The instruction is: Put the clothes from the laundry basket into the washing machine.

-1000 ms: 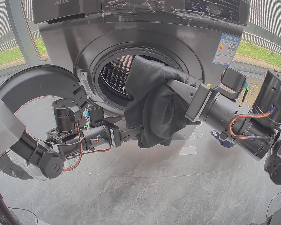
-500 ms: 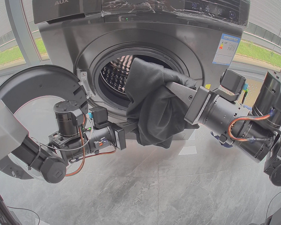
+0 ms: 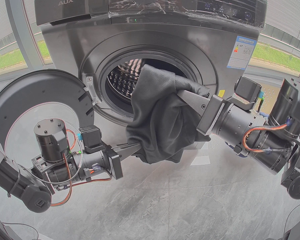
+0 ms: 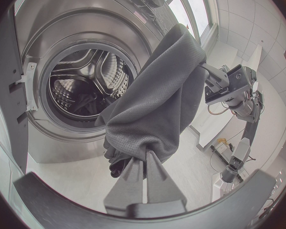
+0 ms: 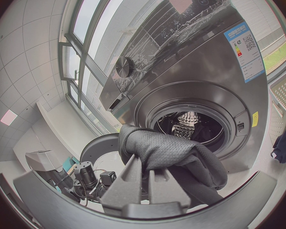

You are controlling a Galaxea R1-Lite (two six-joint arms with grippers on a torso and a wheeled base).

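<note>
The task is judged to be partly done. A dark grey garment (image 3: 163, 117) is held in the air in front of the open washing machine (image 3: 150, 30), just before the mouth of the drum (image 3: 123, 80), but it is not yet inside. Some dark cloth (image 4: 85, 103) seems to lie in the drum, though the number of pieces cannot be told. Beside the machine the laundry basket (image 5: 284, 93) is seen, with a dark blue garment (image 5: 284, 143) hanging at its wall, so more clothes are probably left to be moved. The door (image 3: 33, 94) stands wide open on the robot's left.

The garment is carried by both arms. The right gripper (image 5: 144, 163) is closed on the upper fold of the cloth, and its arm is extended from the right side towards the drum opening. The left gripper (image 4: 145, 153) is closed on the lower bunch of the cloth, nearer to the floor (image 3: 176, 197), and its arm is extended from the left, in front of the door. The cloth is spread between the two grippers and sags below them.
</note>
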